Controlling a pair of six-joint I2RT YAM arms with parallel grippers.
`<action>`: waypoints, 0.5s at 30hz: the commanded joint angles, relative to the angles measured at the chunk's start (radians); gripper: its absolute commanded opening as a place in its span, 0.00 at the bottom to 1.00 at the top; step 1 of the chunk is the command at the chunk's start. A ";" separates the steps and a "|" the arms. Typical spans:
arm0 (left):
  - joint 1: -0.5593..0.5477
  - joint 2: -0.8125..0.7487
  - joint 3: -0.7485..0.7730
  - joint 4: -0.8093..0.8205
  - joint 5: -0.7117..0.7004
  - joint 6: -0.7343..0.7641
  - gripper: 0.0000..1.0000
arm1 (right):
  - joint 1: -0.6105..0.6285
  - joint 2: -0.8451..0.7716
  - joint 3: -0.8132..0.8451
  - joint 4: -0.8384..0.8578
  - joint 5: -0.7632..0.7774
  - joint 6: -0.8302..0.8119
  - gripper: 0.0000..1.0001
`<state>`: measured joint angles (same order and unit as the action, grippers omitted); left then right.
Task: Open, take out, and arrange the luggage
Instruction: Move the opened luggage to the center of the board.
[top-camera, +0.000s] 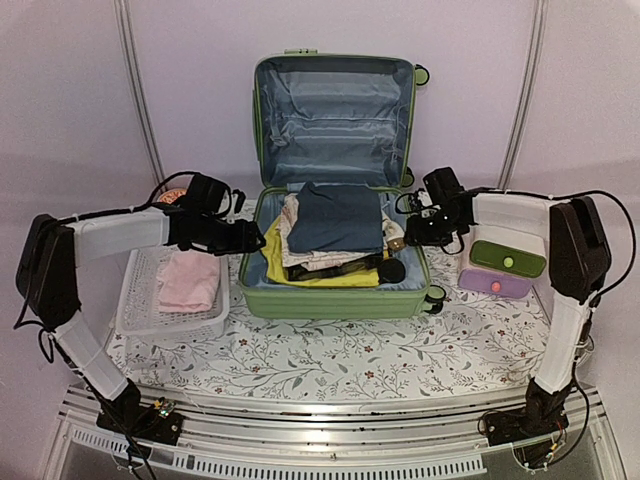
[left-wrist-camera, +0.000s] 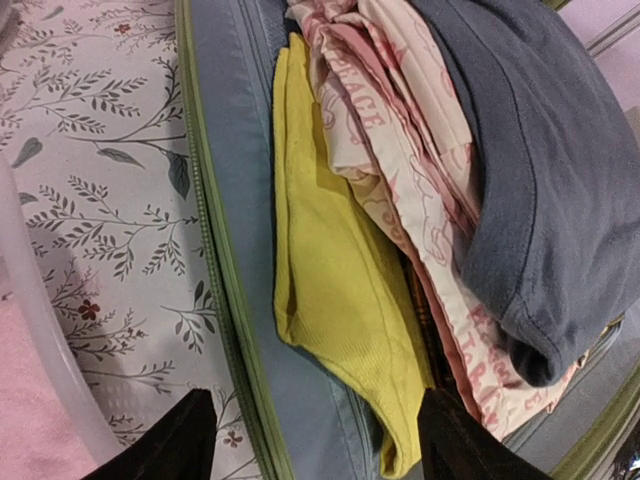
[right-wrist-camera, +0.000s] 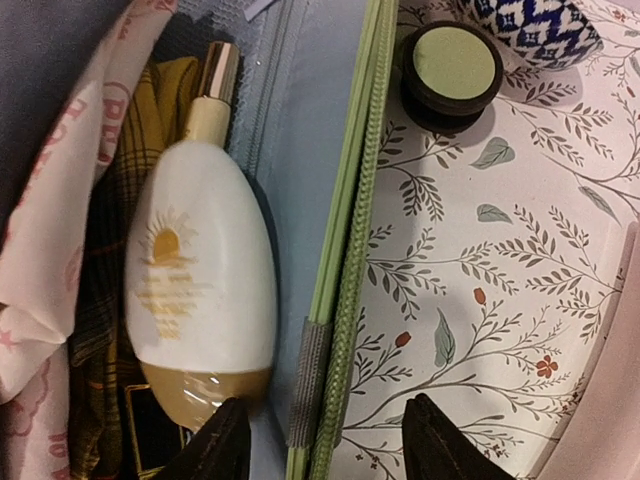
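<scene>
The luggage (top-camera: 335, 300) lies open in the middle of the bench (top-camera: 350, 350). Its lid (top-camera: 335, 120) stands upright at 12 o'clock and its packed half lies flat toward the arms. A blue garment (top-camera: 335, 218) is on top of the pile, with a pale printed cloth (top-camera: 300, 245) under it and a yellow garment (top-camera: 300, 275) lowest, showing toward 7 o'clock.

The left pincer (top-camera: 255, 240) hangs at the 9 o'clock edge of the packed half. In the left wrist view, the left pincer (left-wrist-camera: 320, 450) is released, its fingers wide apart and holding nothing. One finger (left-wrist-camera: 190, 440) is over the flowered bench cover just outside the green rim (left-wrist-camera: 215, 250). The other finger (left-wrist-camera: 450, 445) is over the yellow garment (left-wrist-camera: 330, 270) inside. So the rim and the grey-blue lining run between the two.

The right pincer (top-camera: 412, 235) hangs at the 3 o'clock edge of the packed half. In the right wrist view, the right pincer (right-wrist-camera: 330, 450) is also released and grasps nothing. It straddles the green rim (right-wrist-camera: 355, 230), with clear space between the rim and each finger. Inside that rim a white bottle (right-wrist-camera: 200, 290) with a gold cap lies against the lining. Outside the rim, a black wheel (right-wrist-camera: 452, 70) with a green cap rests on the bench.

A white basket (top-camera: 150, 320) holding a pink cloth (top-camera: 188, 280) sits at about 8 o'clock from the luggage, just beside it. A green and purple box (top-camera: 505, 268) sits between 3 and 4 o'clock, near but apart.
</scene>
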<state>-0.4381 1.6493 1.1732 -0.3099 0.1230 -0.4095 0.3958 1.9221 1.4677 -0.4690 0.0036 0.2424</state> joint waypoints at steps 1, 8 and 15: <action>0.004 0.051 0.042 0.049 -0.008 0.023 0.72 | -0.013 0.062 0.040 -0.009 0.006 -0.006 0.51; 0.004 0.143 0.076 0.070 -0.010 0.027 0.74 | -0.014 0.132 0.099 0.001 0.009 -0.009 0.42; -0.014 0.222 0.116 0.082 0.049 0.039 0.66 | -0.060 0.113 0.067 0.017 0.009 -0.018 0.10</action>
<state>-0.4385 1.8347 1.2484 -0.2569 0.1329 -0.3901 0.3859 2.0266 1.5509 -0.4660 -0.0185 0.2462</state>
